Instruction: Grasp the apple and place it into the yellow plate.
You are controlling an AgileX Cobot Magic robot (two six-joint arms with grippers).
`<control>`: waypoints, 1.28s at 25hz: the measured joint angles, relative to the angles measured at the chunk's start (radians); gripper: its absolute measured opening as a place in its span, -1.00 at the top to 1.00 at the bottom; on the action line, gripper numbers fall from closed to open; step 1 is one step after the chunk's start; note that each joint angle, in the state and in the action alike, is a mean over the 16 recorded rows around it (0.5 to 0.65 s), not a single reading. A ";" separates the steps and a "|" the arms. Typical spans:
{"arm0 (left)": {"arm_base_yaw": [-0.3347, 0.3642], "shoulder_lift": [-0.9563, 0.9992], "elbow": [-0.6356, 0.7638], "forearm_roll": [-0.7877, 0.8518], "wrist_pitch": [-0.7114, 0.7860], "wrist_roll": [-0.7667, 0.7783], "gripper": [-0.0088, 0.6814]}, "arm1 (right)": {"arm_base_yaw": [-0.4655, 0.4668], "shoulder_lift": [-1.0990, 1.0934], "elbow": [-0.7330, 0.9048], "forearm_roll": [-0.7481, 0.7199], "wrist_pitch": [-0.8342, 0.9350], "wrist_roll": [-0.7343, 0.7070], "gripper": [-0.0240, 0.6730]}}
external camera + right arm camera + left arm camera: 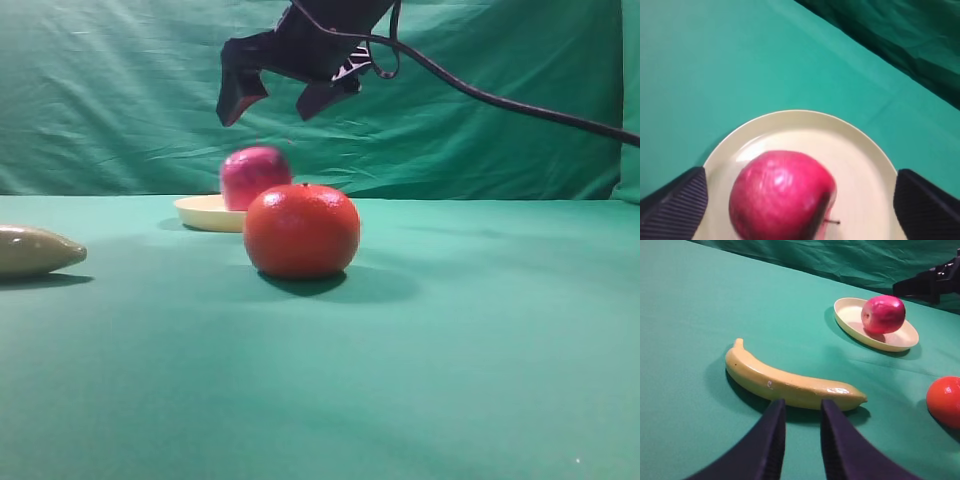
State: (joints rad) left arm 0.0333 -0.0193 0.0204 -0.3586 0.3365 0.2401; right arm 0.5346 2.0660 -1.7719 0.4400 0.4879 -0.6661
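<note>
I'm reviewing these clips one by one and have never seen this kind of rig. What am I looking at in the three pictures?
A two-armed robot works over a green cloth. One picture looks low across the table; the other two come from cameras on the wrists. The right gripper hangs open above the apple, which sits in the yellow plate, so nothing is held. The left gripper, empty with a narrow gap between its jaws, points at a banana. An orange-red fruit sits nearer the front.
</note>
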 joint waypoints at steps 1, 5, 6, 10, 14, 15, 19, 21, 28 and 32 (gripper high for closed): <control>0.000 0.000 0.000 0.000 0.000 0.000 0.52 | -0.006 -0.022 0.000 -0.014 0.033 0.020 0.08; 0.000 0.000 0.000 0.000 0.000 0.000 0.52 | -0.035 -0.124 0.000 -0.088 0.196 0.121 0.55; 0.000 0.000 0.000 0.000 0.000 0.000 0.52 | -0.043 -0.152 0.000 -0.109 0.241 0.151 0.64; 0.000 0.000 0.000 0.000 0.000 0.000 0.52 | -0.075 -0.267 0.008 -0.187 0.408 0.282 0.88; 0.000 0.000 0.000 0.000 0.000 0.000 0.52 | -0.101 -0.395 0.053 -0.252 0.515 0.408 0.93; 0.000 0.000 0.000 0.000 0.000 0.000 0.52 | -0.105 -0.431 0.073 -0.266 0.531 0.432 0.93; 0.000 0.000 0.000 0.000 0.000 0.000 0.52 | -0.113 -0.590 0.189 -0.313 0.549 0.495 0.93; 0.000 0.000 0.000 0.000 0.000 0.000 0.52 | -0.114 -0.679 0.267 -0.324 0.530 0.513 0.93; 0.000 0.000 0.000 0.000 0.000 0.000 0.52 | -0.114 -1.029 0.601 -0.330 0.385 0.538 0.93; 0.000 0.000 0.000 0.000 0.000 0.000 0.52 | -0.114 -1.233 0.773 -0.331 0.323 0.540 0.93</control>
State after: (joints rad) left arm 0.0333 -0.0193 0.0204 -0.3586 0.3365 0.2401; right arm 0.4208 0.8325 -0.9984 0.1090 0.8107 -0.1262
